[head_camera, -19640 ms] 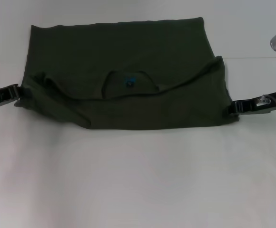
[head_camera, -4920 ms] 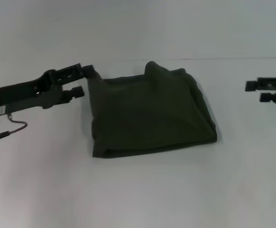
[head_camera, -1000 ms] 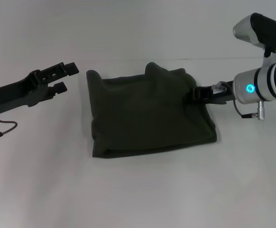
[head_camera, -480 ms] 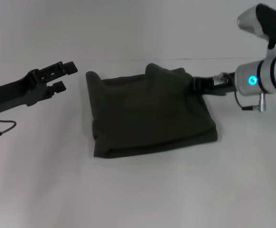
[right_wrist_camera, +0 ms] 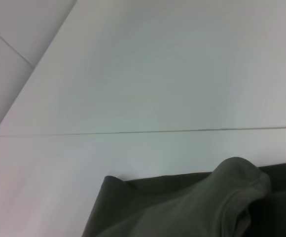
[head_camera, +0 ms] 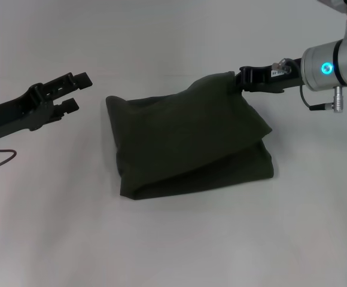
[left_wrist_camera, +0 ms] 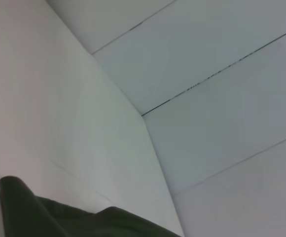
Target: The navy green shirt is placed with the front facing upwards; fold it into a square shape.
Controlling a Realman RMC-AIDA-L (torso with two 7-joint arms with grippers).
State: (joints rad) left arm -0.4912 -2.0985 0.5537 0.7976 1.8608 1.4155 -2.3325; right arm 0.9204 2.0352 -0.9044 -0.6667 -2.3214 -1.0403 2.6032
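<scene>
Right pincer (head_camera: 240, 79) grips the navy green shirt (head_camera: 188, 140) by its far right corner — left pincer (head_camera: 78, 91) hovers open, apart.

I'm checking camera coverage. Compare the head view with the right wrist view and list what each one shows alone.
Head view only: both arms, the right gripper shut on the navy green shirt at its far right corner, which it holds raised, and the left gripper open, clear of the cloth. Right wrist view only: the table's far edge and the wall panels. Both: the shirt's bunched corner and the white table.
</scene>
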